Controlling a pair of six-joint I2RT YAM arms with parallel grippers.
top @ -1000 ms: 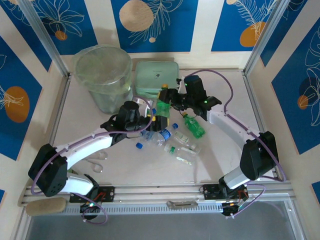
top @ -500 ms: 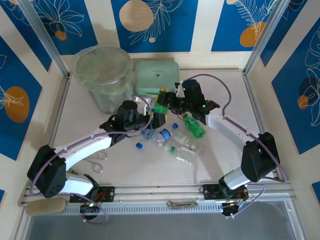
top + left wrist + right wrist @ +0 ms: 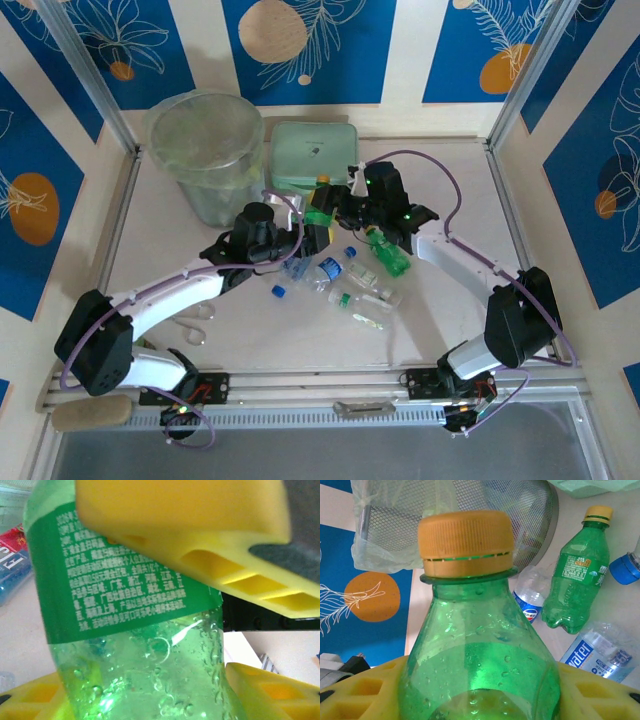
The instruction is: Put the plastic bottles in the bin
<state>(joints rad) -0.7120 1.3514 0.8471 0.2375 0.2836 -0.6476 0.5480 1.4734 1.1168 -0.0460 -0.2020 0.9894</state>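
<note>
A green bottle (image 3: 322, 212) with a yellow-orange cap hangs upright above the table's middle, and both grippers hold it. My right gripper (image 3: 338, 208) is shut on its body below the neck (image 3: 480, 645), yellow fingers (image 3: 365, 690) on either side. My left gripper (image 3: 316, 236) is shut on the same bottle lower down, pads against the labelled body (image 3: 140, 670). More plastic bottles lie on the table: a green one (image 3: 387, 253) and several clear ones (image 3: 325, 270). The round pale-green bin (image 3: 210, 190) stands at the back left.
A flat mint-green case (image 3: 310, 155) lies behind the grippers, right of the bin. A blue cap (image 3: 279, 291) sits on the neck of a clear bottle on the table. In the right wrist view, a green bottle (image 3: 577, 575) and clear blue-labelled bottles (image 3: 530, 597) lie beyond the held one, with the bin (image 3: 520, 515) behind.
My left gripper's jaws have closed from wide open onto the green bottle. My right gripper, holding that bottle, has shifted slightly left toward the left gripper.
</note>
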